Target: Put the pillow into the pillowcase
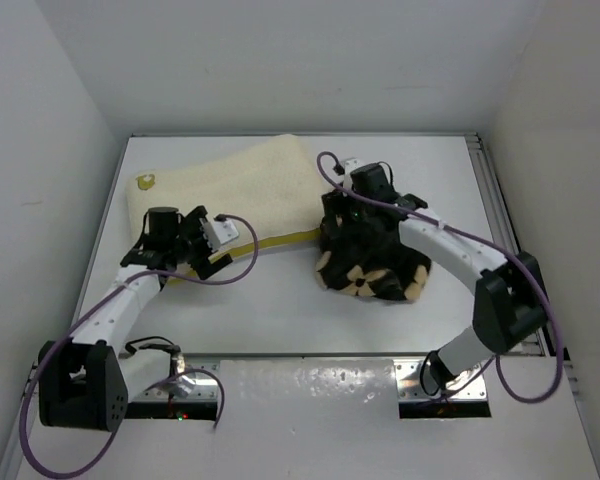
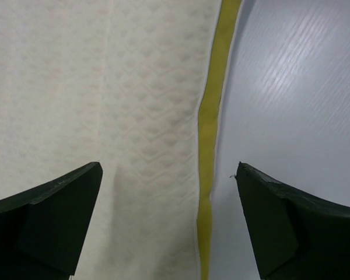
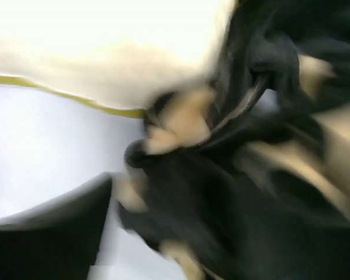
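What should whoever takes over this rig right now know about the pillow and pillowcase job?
Left gripper open, fingers straddling the yellow-banded near edge of the pillow, holding nothing.
Right gripper down in the bunched pillowcase by the pillow's right corner; its view is blurred, grip unclear.
Pillow lies flat on the table; pillowcase crumpled against its right end.
Not done: pillow not visibly inside yet. Left: open the case and feed the pillow in.
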Motion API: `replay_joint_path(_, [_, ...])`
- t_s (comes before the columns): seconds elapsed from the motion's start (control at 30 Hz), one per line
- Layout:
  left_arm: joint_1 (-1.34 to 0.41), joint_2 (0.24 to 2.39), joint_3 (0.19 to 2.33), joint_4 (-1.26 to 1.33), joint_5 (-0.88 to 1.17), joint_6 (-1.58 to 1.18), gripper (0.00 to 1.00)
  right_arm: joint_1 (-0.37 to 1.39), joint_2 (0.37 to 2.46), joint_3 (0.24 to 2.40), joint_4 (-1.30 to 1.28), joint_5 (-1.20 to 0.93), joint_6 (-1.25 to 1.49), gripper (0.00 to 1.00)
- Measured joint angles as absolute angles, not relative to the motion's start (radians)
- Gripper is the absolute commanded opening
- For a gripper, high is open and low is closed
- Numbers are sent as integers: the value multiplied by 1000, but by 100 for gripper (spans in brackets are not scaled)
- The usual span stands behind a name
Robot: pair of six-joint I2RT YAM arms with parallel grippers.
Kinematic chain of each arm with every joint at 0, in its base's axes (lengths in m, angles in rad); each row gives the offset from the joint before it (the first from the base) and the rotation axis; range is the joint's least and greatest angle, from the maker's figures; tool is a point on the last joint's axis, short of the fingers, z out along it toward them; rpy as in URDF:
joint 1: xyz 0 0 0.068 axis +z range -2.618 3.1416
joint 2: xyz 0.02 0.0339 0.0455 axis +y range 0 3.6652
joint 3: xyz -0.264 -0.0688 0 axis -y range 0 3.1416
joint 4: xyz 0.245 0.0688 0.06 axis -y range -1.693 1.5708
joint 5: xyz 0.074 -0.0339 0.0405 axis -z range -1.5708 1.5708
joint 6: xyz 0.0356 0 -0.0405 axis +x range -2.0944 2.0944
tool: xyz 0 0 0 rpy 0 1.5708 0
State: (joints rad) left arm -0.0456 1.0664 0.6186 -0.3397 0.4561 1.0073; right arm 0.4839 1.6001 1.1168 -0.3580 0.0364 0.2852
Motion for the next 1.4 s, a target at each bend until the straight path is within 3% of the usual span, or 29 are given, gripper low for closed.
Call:
replay_joint_path(0.2, [-104, 1178, 735, -306, 495, 894, 100, 432, 1423, 1102, -343, -1, 291, 97])
replay_joint_path(0.23, [-119, 1196, 751, -303, 495, 881, 99, 401, 1393, 1078, -335, 10, 311, 77])
replay_joint_path(0.27, [-137, 1215, 766, -295, 496, 871, 93, 369, 1359, 1050, -336, 21, 332, 32])
replay_joint_path(0.3, [-157, 1230, 775, -287, 496, 860, 69, 334, 1322, 1020, -337, 29, 360, 0])
replay_joint_path(0.33, [-179, 1244, 783, -281, 498, 852, 53, 297, 1289, 989, -339, 39, 395, 0])
replay_joint_path(0.37, [-197, 1253, 787, -275, 498, 845, 44, 265, 1264, 962, -340, 47, 432, 0])
replay_joint_path(0.4, [-221, 1261, 790, -273, 500, 846, 34, 228, 1244, 934, -339, 58, 462, 41])
replay_joint_path(0.47, [-265, 1274, 795, -265, 502, 835, 33, 190, 1240, 900, -348, 72, 511, 86])
replay_joint_path(0.5, [-283, 1279, 799, -263, 501, 834, 42, 183, 1250, 889, -354, 75, 530, 99])
replay_joint_path(0.53, [-303, 1282, 801, -258, 502, 833, 47, 178, 1264, 881, -361, 75, 542, 99])
replay_joint_path(0.63, [-347, 1290, 804, -241, 501, 817, 60, 164, 1328, 855, -367, 62, 572, 96])
replay_joint_path(0.67, [-356, 1291, 804, -233, 499, 809, 63, 158, 1351, 848, -365, 53, 579, 88])
replay_joint_path(0.7, [-366, 1293, 804, -225, 496, 803, 64, 152, 1378, 845, -365, 44, 581, 75])
replay_joint_path(0.73, [-372, 1293, 804, -218, 491, 798, 65, 149, 1406, 845, -362, 36, 583, 39])
replay_joint_path(0.77, [-378, 1294, 804, -207, 486, 791, 68, 144, 1438, 847, -358, 23, 579, 16])
replay_joint_path(0.8, [-382, 1295, 804, -198, 479, 783, 68, 141, 1474, 860, -366, 12, 583, 0])
replay_joint_path(0.93, [-387, 1295, 804, -170, 459, 760, 71, 137, 1578, 1016, -445, -2, 552, 0])
replay_joint_path(1.17, [-387, 1294, 804, -128, 427, 736, 71, 138, 1573, 1597, -502, 6, 463, 0])
replay_joint_path(1.27, [-387, 1294, 804, -116, 417, 732, 72, 147, 1433, 1633, -403, -4, 451, 0])
replay_joint_path(1.4, [-387, 1294, 804, -101, 406, 729, 72, 168, 1149, 1475, -206, -39, 471, 0])
